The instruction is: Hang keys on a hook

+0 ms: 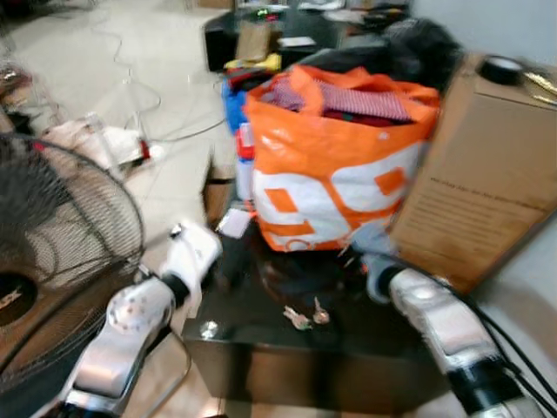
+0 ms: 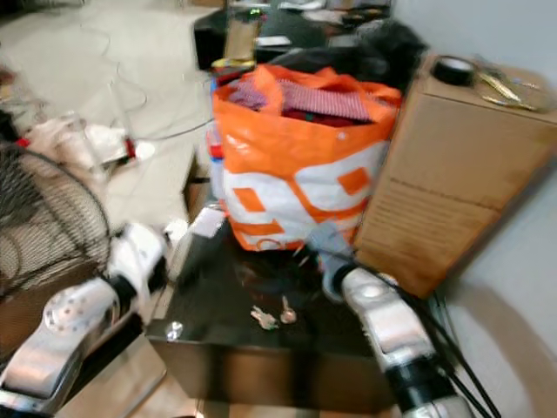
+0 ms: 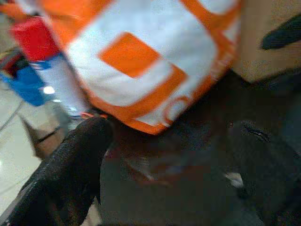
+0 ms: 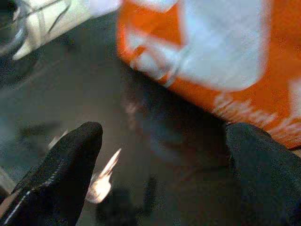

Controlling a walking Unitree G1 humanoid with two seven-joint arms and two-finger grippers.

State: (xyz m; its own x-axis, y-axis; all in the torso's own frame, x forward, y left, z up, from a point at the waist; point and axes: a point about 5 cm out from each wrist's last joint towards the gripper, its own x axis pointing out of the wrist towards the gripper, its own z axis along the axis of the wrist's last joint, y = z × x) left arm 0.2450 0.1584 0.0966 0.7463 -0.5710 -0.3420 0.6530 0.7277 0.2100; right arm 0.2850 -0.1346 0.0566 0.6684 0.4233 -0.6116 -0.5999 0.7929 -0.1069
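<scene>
Left eye view: one keys (image 1: 305, 315) bunch, one orange bag (image 1: 335, 187).

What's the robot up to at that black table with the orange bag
The robot is reaching both arms over a black table where keys lie loose near the front edge, in front of an orange bag. The right gripper hangs open above the tabletop close to the keys. The left gripper, also open, points toward the bag's base. Nothing is held yet.
</scene>
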